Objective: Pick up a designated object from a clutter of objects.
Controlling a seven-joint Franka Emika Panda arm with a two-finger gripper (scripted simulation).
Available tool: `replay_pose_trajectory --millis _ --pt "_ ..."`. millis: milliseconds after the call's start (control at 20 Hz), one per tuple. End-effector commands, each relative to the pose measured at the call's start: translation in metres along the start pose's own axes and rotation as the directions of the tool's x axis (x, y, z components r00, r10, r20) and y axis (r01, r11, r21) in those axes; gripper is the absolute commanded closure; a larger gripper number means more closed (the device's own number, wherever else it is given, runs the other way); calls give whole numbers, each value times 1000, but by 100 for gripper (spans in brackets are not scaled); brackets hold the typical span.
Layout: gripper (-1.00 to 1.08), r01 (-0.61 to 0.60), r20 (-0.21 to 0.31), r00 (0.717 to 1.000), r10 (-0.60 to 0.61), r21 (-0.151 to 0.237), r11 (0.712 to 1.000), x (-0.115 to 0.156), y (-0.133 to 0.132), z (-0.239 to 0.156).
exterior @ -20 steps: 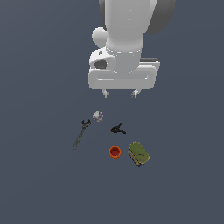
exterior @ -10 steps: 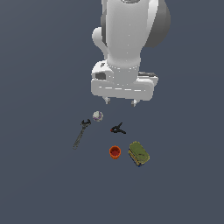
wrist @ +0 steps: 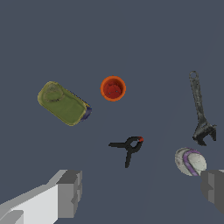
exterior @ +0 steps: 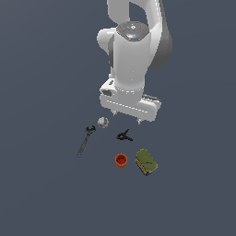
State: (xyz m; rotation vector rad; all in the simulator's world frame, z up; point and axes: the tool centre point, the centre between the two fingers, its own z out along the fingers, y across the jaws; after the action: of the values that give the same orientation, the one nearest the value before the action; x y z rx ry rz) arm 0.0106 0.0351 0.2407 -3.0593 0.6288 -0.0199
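The designated object, a tiny black spring clamp (exterior: 123,135) (wrist: 128,147) with a red tip and splayed handles, lies on the dark floor in the middle of the clutter. My gripper (exterior: 126,117) (wrist: 142,192) hangs open just above and behind it, with nothing between its fingers (wrist: 70,192). Around the clamp lie a dark wrench (exterior: 85,140) (wrist: 200,111), a whitish ball (exterior: 103,122) (wrist: 190,161), a small orange cup (exterior: 120,160) (wrist: 113,88) and an olive-green block (exterior: 146,161) (wrist: 63,103).
The dark grey floor (exterior: 46,92) stretches flat on all sides. The ball sits close to one fingertip (wrist: 213,190) in the wrist view. The white arm (exterior: 133,60) rises behind the clutter.
The arm has come down and forward toward the clutter, bringing the open gripper closer to the clamp. The objects have not moved.
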Motion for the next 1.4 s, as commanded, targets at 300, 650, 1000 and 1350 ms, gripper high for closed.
replay_pose_trajectory --millis 300,650,1000,1350 --pt "-92 -222 4 975 222 -1 975 -5 2 45" --pt "-92 -396 6 918 396 -5 918 -13 5 81" --pt "-92 -557 4 830 557 -10 830 -22 10 116" --pt "-92 -693 -2 720 693 -16 720 -33 17 147"
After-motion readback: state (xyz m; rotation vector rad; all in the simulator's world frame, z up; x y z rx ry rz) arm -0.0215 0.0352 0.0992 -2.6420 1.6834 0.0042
